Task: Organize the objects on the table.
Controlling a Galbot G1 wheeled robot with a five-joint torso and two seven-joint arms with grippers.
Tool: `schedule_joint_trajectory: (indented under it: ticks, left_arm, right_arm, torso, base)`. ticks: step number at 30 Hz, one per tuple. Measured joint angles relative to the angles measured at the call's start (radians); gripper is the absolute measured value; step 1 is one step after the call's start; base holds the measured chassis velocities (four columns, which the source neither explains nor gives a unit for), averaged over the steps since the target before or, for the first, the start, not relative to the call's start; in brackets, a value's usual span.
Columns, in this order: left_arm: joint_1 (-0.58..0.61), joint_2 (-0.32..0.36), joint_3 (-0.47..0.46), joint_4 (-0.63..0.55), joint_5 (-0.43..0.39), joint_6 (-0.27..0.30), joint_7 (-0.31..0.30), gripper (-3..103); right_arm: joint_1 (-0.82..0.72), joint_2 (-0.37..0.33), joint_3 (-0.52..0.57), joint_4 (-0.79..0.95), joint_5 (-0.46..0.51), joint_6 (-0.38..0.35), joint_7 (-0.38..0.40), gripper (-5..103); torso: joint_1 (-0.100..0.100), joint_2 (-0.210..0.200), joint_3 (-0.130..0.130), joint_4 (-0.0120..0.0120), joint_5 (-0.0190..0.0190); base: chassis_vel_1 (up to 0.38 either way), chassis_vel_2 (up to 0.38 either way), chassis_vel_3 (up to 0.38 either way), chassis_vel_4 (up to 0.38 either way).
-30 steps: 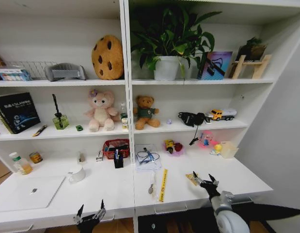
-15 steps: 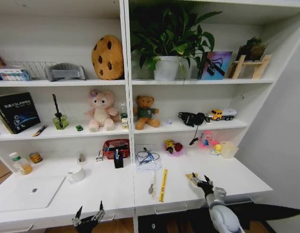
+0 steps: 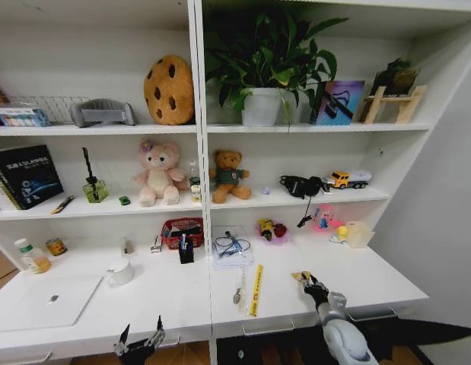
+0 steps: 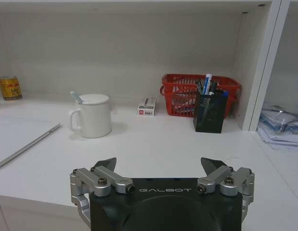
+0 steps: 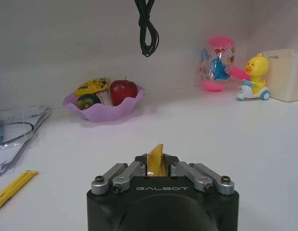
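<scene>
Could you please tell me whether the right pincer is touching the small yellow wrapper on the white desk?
Touching. The right wrist view shows the right pincer shut on the small yellow wrapper, which stands pinched between its fingertips above the white desk.

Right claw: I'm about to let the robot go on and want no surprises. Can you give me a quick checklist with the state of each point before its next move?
1. Right claw shut on the small yellow piece: ok.
2. Piece sits firmly in the grip: cannot tell, just a corner sticks out.
3. Desk ahead of the right claw is bare: ok.
4. Purple bowl and duck toy stand apart from the claw's spot: ok.
5. Left claw open, holding nothing, low at the desk's front edge: ok.
6. Mug and pen holder stand well beyond the left claw: ok.
</scene>
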State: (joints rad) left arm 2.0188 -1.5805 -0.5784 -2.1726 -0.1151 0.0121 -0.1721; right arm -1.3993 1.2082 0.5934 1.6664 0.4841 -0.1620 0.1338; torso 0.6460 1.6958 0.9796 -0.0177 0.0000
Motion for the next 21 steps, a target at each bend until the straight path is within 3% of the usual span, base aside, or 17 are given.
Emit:
schedule_joint_trajectory:
  ticks: [3, 4, 6, 13, 21]
  left_arm:
    - [0.003, 0.0, 0.006, 0.001, 0.002, 0.0, 0.0, 99]
    - [0.006, 0.001, 0.011, 0.001, 0.005, 0.001, 0.0, 99]
    - [0.008, 0.002, 0.016, 0.001, 0.007, 0.001, 0.0, 99]
    - [0.008, 0.002, 0.019, 0.003, 0.01, 0.001, 0.0, 99]
    - [0.008, 0.002, 0.016, 0.002, 0.009, 0.001, 0.001, 99]
  right_arm:
    - [-0.001, -0.004, 0.0, -0.001, -0.001, 0.0, -0.001, 19]
    - [-0.004, -0.007, 0.0, 0.0, -0.001, 0.0, -0.001, 8]
    - [-0.006, -0.009, 0.0, 0.003, -0.001, 0.001, -0.001, 3]
    - [-0.012, -0.029, 0.017, 0.033, 0.001, 0.002, -0.006, 0]
    - [0.031, -0.131, 0.042, 0.076, 0.045, -0.003, -0.025, 0]
  torso:
    - [0.0, 0.0, 0.0, 0.0, 0.0]
    - [0.0, 0.0, 0.0, 0.0, 0.0]
    - [0.0, 0.0, 0.0, -0.0001, 0.0]
    - [0.0, 0.0, 0.0, 0.0, 0.0002]
    - [0.0, 0.0, 0.0, 0.0001, 0.0]
  base:
    - [0.0, 0.0, 0.0, 0.0]
    - [0.0, 0.0, 0.0, 0.0]
    - [0.0, 0.0, 0.0, 0.0]
    - [0.0, 0.0, 0.0, 0.0]
    - [0.0, 0.0, 0.0, 0.0]
